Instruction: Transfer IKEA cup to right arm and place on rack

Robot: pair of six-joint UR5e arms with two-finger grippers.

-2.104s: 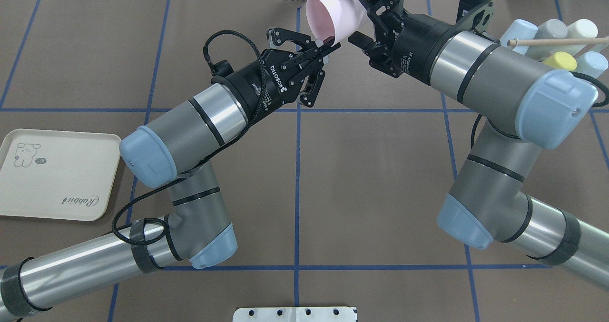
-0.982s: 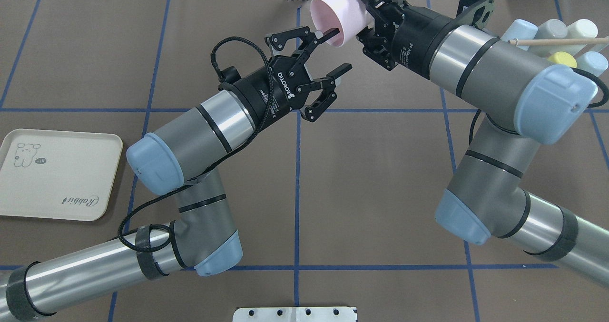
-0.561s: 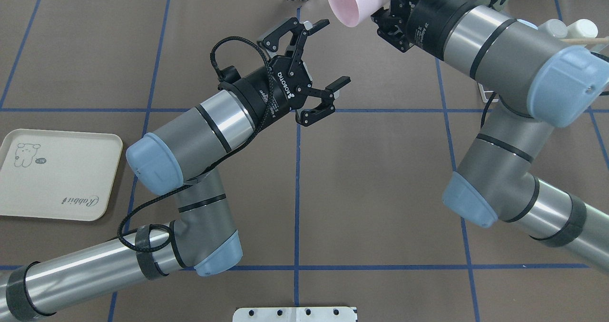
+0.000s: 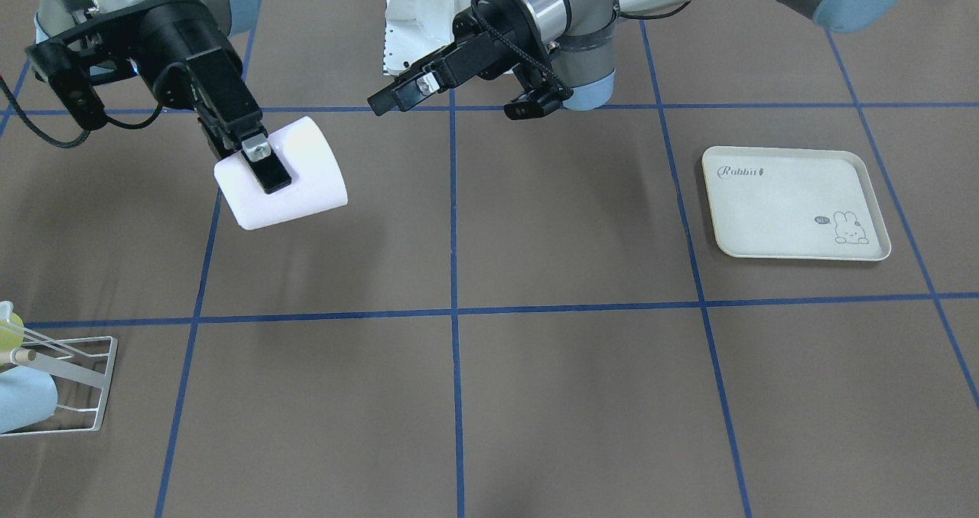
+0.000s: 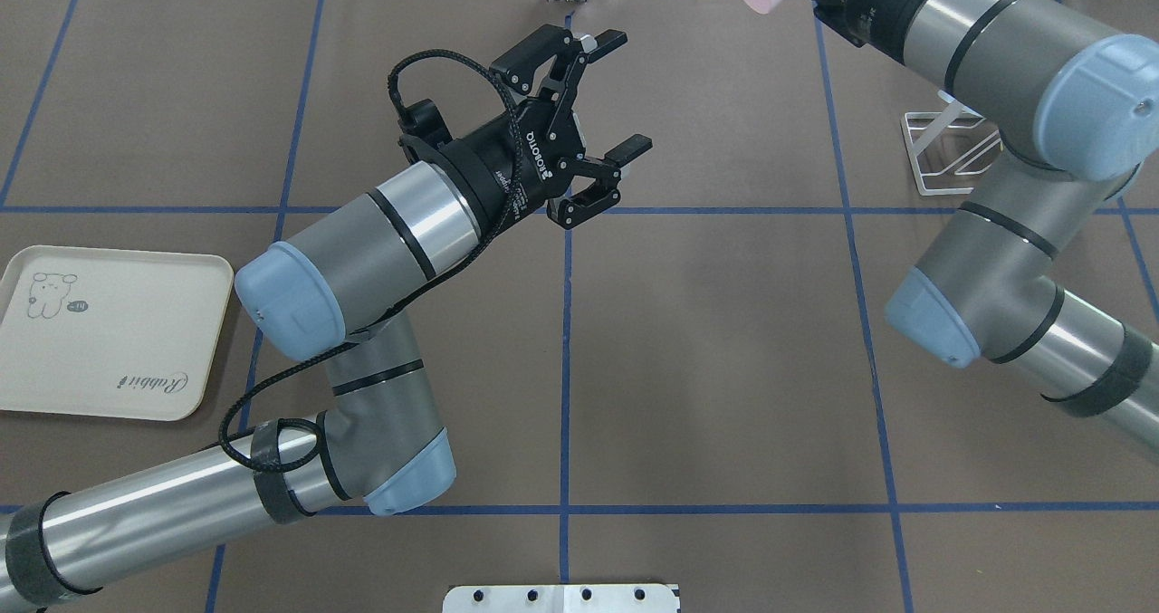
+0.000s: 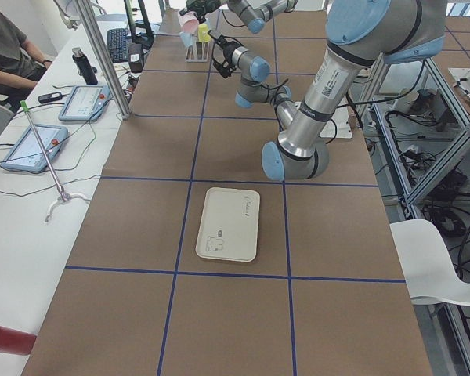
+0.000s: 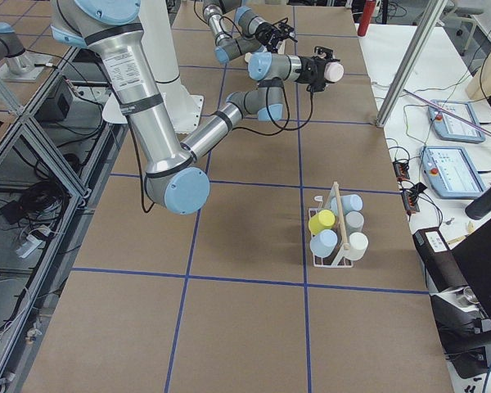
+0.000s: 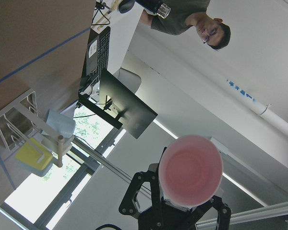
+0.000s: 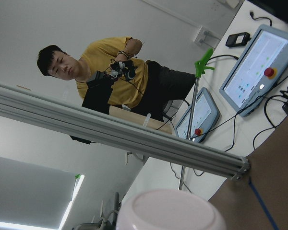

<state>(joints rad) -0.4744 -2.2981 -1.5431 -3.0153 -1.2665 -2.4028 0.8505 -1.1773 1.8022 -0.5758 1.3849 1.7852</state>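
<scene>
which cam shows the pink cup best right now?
Exterior front-facing: the whole pink cup, side-on, with the right gripper shut on it. Overhead crops it at the top edge; left wrist sees only its mouth, right wrist only one end; both side views show it tiny.

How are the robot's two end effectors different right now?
The left end effector is open and empty, while the right end effector is shut on the pink cup. The left one hovers near the table's middle line; the right one is out toward the side where the rack stands. Both are black, two-fingered and held above the table.
</scene>
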